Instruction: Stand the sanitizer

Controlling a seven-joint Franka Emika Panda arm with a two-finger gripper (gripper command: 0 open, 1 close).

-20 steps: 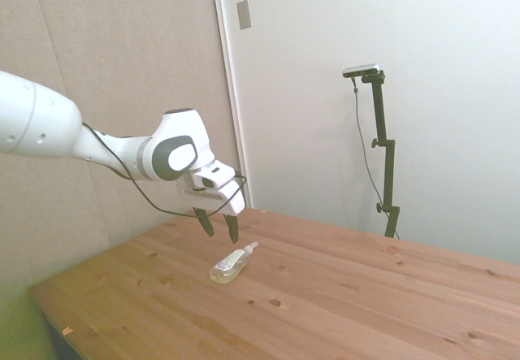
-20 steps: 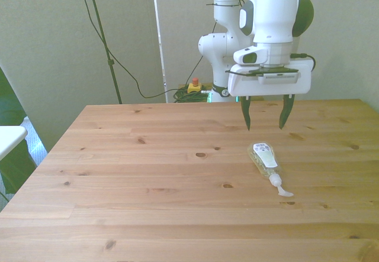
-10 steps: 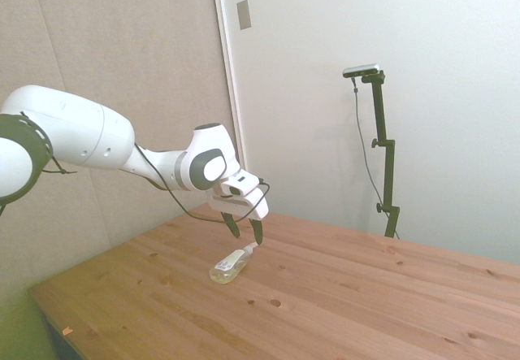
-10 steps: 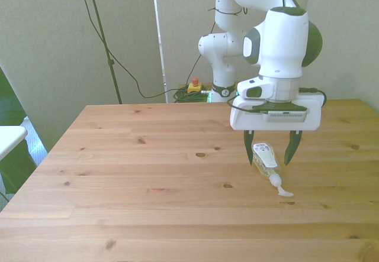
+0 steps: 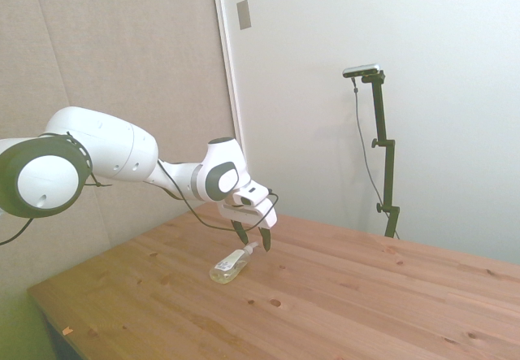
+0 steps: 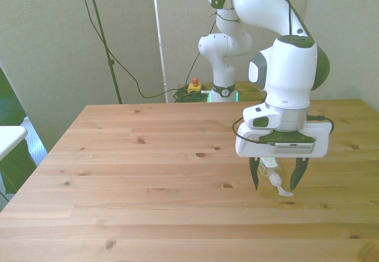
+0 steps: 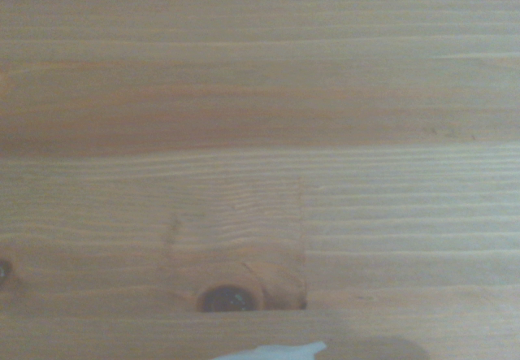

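We see a wooden table (image 6: 148, 173) with a white robot arm (image 6: 284, 78) reaching out over it, and our task object, the sanitizer (image 5: 230, 265), lying flat on its side on the bare wood. From the side view the bottle rests at about 7 o'clock from the centre of the picture, its clear body of yellowish liquid lower and its white pump top (image 5: 250, 248) pointing up toward 1 o'clock. In the front view the sanitizer (image 6: 271, 173) sits toward 4 o'clock from the picture's centre, its far end hidden behind the wrist housing, with the white pump tip (image 6: 284, 192) poking out toward 5 o'clock. Our gripper (image 6: 278, 179) hangs low over the pump end, its two dark fingers (image 6: 255, 175) spread wide apart, one on each side of the bottle's neck, holding nothing; we cannot tell whether either finger touches the bottle. In the side view the gripper (image 5: 253, 235) is just above the pump top. The wrist view shows blurred wood grain, a dark knot (image 7: 227, 298), and a sliver of the white pump tip (image 7: 272, 350) at the frame edge
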